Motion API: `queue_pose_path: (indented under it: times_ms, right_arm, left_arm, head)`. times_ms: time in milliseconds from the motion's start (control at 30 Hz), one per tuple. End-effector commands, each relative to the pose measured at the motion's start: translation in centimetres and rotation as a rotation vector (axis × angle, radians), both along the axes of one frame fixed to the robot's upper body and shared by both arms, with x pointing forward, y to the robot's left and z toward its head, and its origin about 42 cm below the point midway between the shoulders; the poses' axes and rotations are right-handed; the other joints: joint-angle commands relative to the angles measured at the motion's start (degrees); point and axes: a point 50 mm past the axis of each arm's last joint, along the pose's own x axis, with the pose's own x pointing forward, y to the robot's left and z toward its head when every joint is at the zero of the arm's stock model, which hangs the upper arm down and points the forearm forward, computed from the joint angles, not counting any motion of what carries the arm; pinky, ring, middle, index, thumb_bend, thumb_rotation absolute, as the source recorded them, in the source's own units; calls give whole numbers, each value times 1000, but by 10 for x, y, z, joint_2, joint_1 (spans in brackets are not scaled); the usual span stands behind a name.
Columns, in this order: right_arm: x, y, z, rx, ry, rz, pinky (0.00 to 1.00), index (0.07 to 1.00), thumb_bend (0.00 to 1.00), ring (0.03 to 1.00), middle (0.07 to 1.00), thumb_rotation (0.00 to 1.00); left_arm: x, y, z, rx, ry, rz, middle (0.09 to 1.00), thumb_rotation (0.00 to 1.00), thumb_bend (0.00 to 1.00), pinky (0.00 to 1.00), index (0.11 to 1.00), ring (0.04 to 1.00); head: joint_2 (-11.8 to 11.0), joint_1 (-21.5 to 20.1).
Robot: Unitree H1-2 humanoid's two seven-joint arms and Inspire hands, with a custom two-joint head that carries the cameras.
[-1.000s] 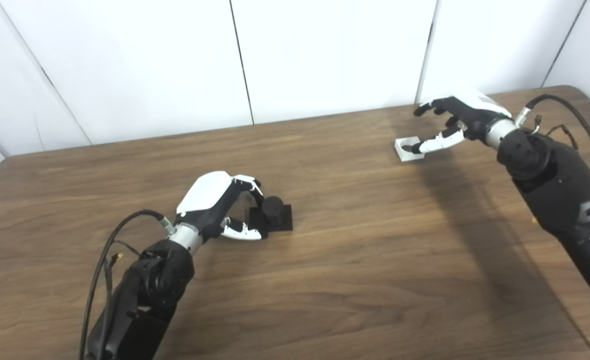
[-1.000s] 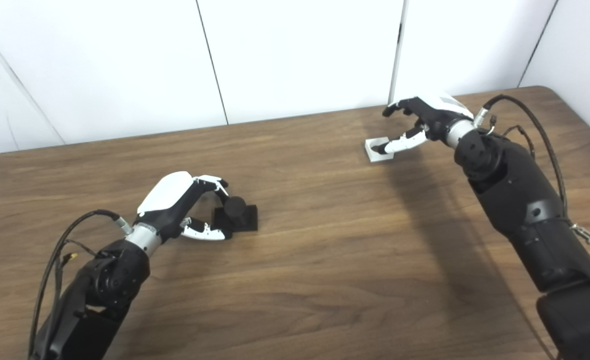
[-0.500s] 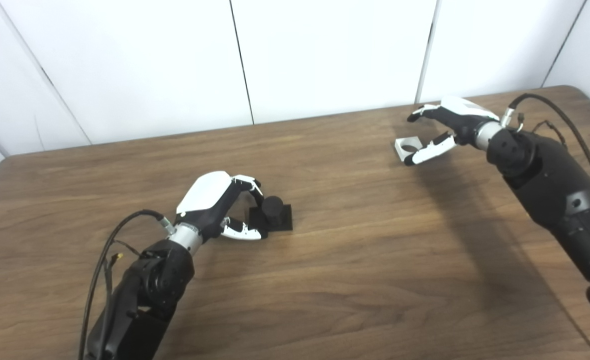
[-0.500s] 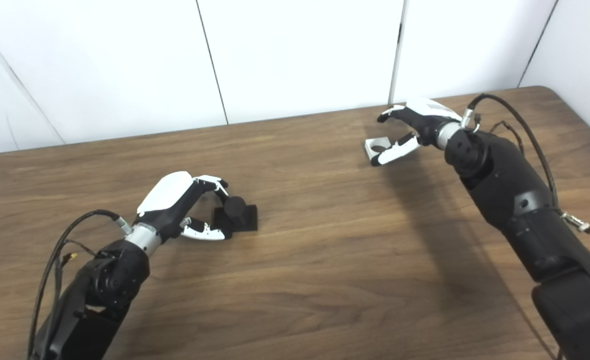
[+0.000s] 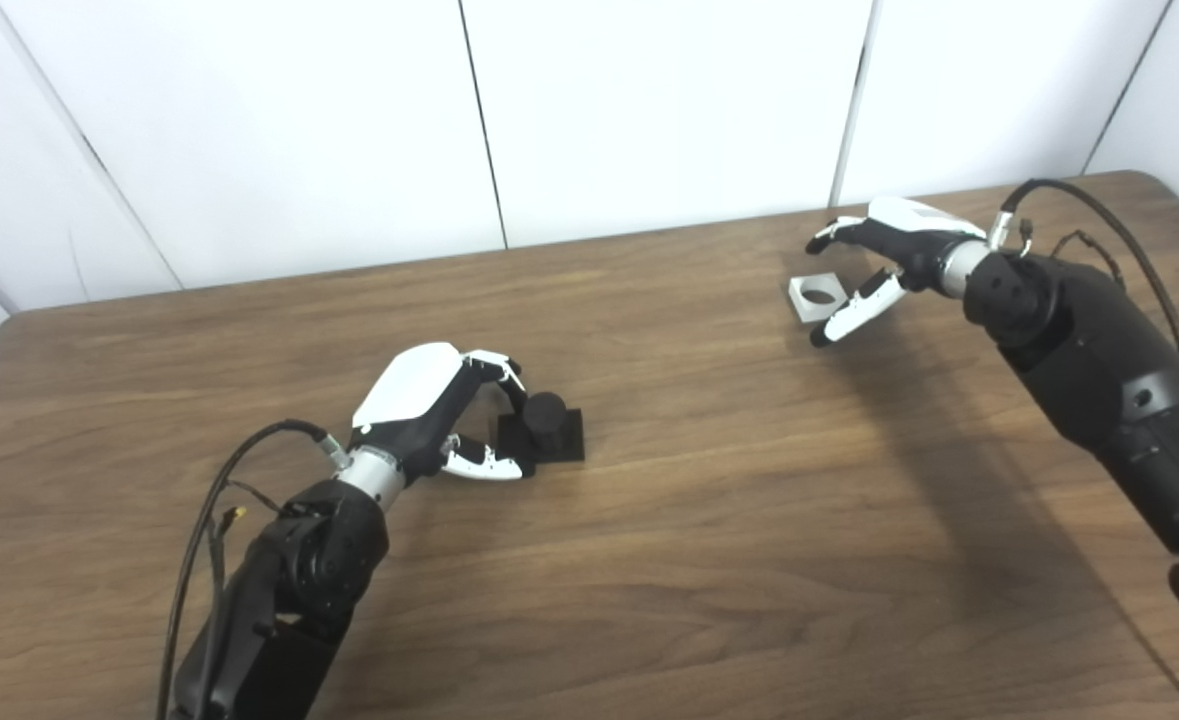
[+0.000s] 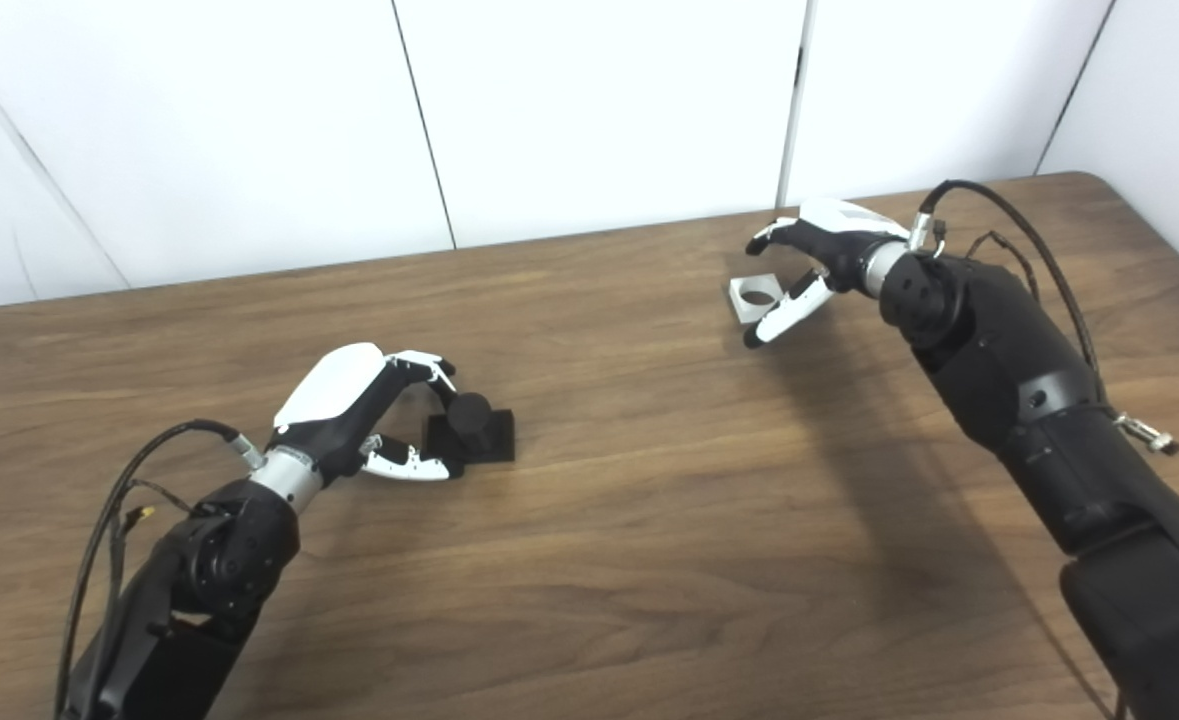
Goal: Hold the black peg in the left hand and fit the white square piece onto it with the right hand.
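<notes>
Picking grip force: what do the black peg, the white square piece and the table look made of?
Black peg: matte black, no glare, likely plastic, maybe printed.
White square piece: dull white with a round hole, sharp edges, probably plastic too.
Table: brown wood grain with a soft sheen; veneer or laminate, can't tell which.

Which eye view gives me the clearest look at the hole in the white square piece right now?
The left eye view: the white square piece shows its round hole uncovered beside the right hand. The right eye view shows the same piece, slightly smaller.
</notes>
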Motion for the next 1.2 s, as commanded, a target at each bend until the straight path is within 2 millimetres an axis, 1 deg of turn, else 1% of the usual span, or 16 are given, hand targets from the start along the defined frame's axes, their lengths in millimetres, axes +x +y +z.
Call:
queue_pose_path:
  times_ms: [0, 200, 367, 533, 900, 1000, 1133, 1167]
  right_arm:
    - [10, 2, 34, -21, -96, 21, 986, 835, 868, 979, 960, 344]
    - [11, -1, 28, -44, -80, 16, 994, 830, 833, 979, 959, 344]
    - [14, -2, 24, -62, -76, 15, 994, 814, 811, 973, 952, 323]
    - [17, -2, 18, -80, -75, 14, 988, 793, 785, 964, 942, 308]
    - [21, 2, 6, -92, -87, 19, 958, 732, 722, 941, 916, 293]
    - [20, 2, 4, -86, -101, 19, 947, 707, 709, 927, 904, 282]
    - [20, 3, 0, -76, -124, 3, 938, 651, 688, 903, 878, 232]
    - [20, 3, -1, -73, -131, -1, 939, 593, 624, 900, 873, 200]
  left_arm:
    - [-4, 6, -4, 40, 16, -1, 814, 86, 519, 750, 489, 820]
    - [-5, 8, -5, 36, 21, 7, 816, 86, 519, 771, 489, 824]
    - [-6, 9, -4, 37, 16, 5, 812, 86, 519, 765, 488, 818]
    - [-7, 10, -4, 37, 10, 4, 809, 86, 519, 758, 488, 817]
    - [-11, 10, -4, 37, 17, 9, 814, 86, 519, 776, 488, 826]
    - [-11, 10, -5, 38, 20, 10, 818, 85, 520, 779, 488, 832]
    - [-12, 11, -5, 28, 19, 9, 818, 84, 520, 786, 488, 831]
    - [-12, 11, -5, 27, 18, 9, 817, 84, 520, 785, 488, 830]
  head:
    - [0, -1]
    - [1, 1]
    - [2, 2]
    - [4, 3]
    - [7, 7]
    - [11, 11]
    - [11, 12]
    - [12, 11]
